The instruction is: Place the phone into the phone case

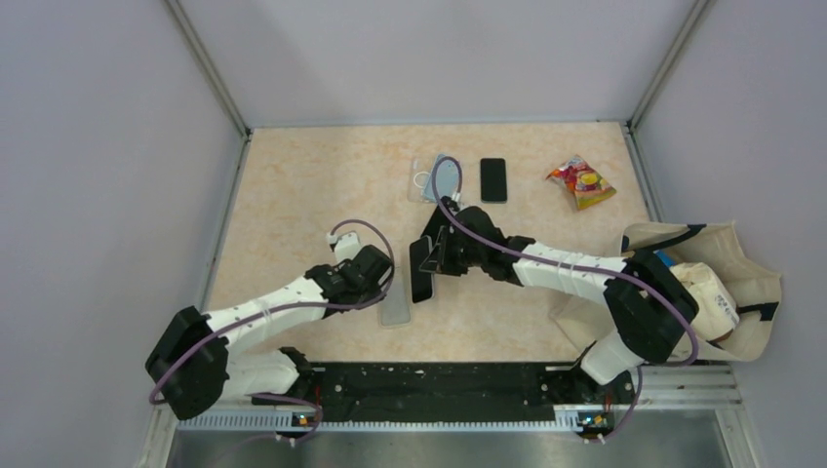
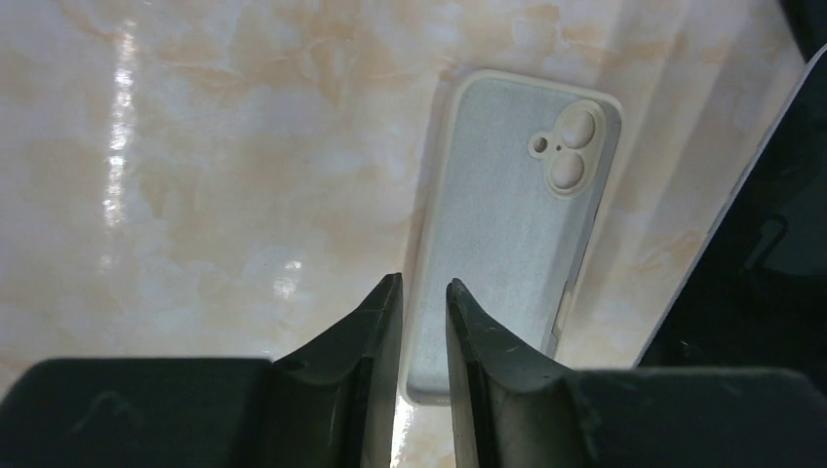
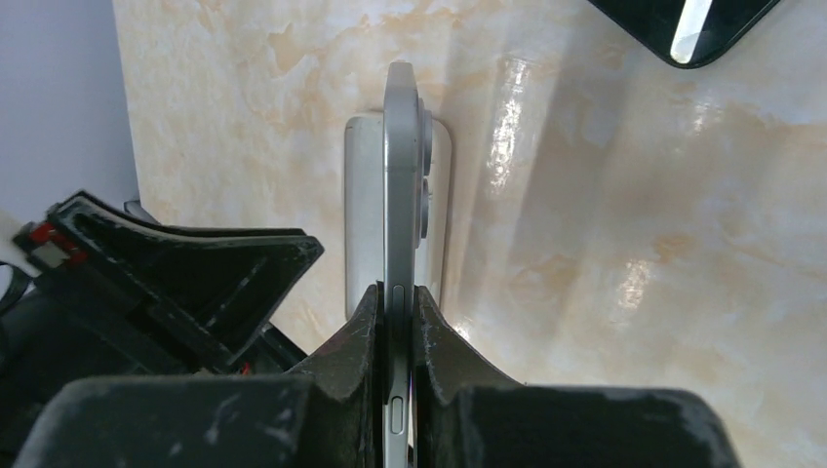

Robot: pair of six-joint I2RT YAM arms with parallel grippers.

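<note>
Right gripper [image 3: 395,292]: pinches the phone [image 3: 402,175] by its front and back, thin edge up.
Left gripper [image 2: 424,283]: a narrow gap, with nothing in it.
Phone case [image 2: 512,224]: flat on the table [image 2: 195,195], open side up, just left of the phone and just past the left gripper's tips.
Do it well: I think the phone should tip flat, with the camera bumps [image 3: 422,146] over the holes [image 2: 571,151], then be pushed down gently.
Hard to see: the case's near end hides behind the left fingers [image 2: 371,331]. The phone's bottom hides between the right fingers [image 3: 361,341].

left arm [image 1: 263,312] and right arm [image 1: 571,265]: white shells, black joints, a purple cable [image 1: 363,223] looping along each; black, tapered, scuffed fingers [image 2: 366,331].
</note>
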